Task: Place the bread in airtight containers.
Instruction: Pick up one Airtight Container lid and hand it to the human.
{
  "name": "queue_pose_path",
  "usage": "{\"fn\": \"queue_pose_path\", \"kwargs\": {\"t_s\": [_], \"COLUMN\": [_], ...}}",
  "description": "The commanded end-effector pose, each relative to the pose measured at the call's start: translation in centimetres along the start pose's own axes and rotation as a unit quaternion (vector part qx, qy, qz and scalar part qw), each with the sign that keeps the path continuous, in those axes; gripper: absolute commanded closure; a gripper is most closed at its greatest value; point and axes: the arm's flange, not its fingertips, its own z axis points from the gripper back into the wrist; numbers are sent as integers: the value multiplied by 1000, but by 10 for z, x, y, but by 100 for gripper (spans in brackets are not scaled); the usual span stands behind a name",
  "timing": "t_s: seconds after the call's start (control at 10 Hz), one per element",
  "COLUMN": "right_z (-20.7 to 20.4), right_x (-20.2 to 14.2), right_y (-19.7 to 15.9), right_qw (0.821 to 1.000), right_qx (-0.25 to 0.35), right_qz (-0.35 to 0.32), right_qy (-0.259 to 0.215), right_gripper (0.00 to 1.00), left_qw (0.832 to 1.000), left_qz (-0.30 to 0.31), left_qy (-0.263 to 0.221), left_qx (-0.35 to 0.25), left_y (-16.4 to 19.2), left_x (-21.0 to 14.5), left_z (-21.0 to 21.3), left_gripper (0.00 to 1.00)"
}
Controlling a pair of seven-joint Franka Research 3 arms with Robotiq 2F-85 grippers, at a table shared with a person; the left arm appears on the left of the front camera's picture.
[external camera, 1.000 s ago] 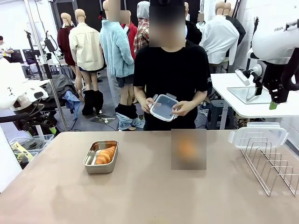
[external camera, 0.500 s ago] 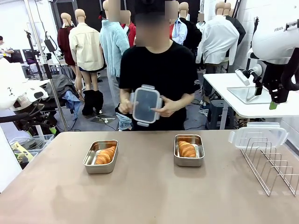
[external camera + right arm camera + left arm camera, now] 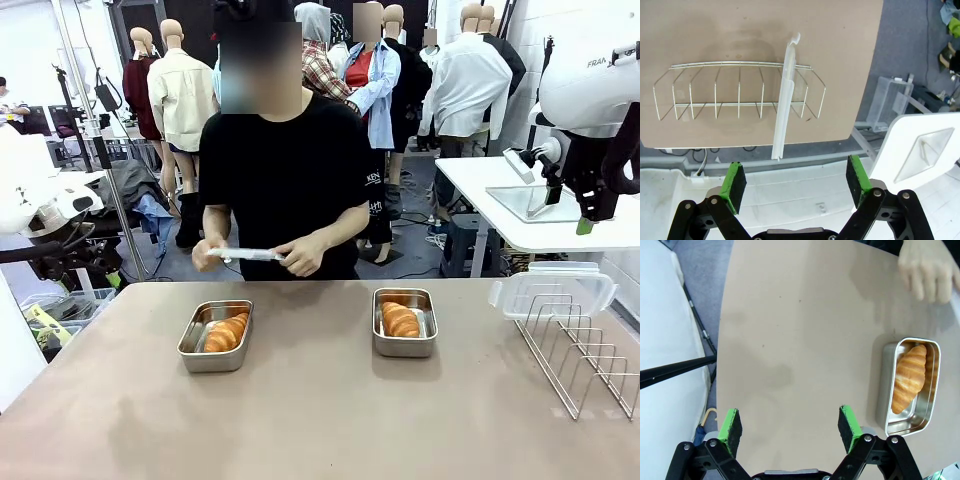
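Wire rack (image 3: 585, 355) runs off the front view's right edge.

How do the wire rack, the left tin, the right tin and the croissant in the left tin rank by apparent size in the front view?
1. wire rack, by far the largest.
2. left tin and right tin: they look about alike, so no ranking between them.
3. croissant, lying inside the left tin.

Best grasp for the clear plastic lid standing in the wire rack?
Grip the clear plastic lid by its upper long edge, coming straight down, jaws across its thickness. It stands on edge in the silver wire rack, presenting that thin edge upward.
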Motion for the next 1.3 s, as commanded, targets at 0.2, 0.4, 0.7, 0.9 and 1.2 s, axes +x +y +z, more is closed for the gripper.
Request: {"fn": "queue_pose_path", "kwargs": {"t_s": [0.2, 0.4, 0.7, 0.9, 1.2], "right_z": [0, 0, 0, 0, 0], "right_x": [-1, -1, -1, -1, -1], "right_y": [2, 2, 2, 2, 2], "right_qw": [1000, 1000, 1000, 1000, 1000], "right_qx": [3, 3, 3, 3, 3], "right_qz": [10, 10, 10, 10, 10], "right_qy": [7, 7, 7, 7, 7], "right_gripper": [0, 0, 0, 0, 0], "left_qw": [1000, 1000, 1000, 1000, 1000], "left_qz": [6, 6, 6, 6, 6], "left_qy": [5, 5, 5, 5, 5], "left_qx": [11, 11, 11, 11, 11], "left_y": [0, 0, 0, 0, 0], "left_x": [0, 0, 0, 0, 0], "left_z": [1, 1, 1, 1, 1], "left_gripper": [0, 0, 0, 0, 0]}}
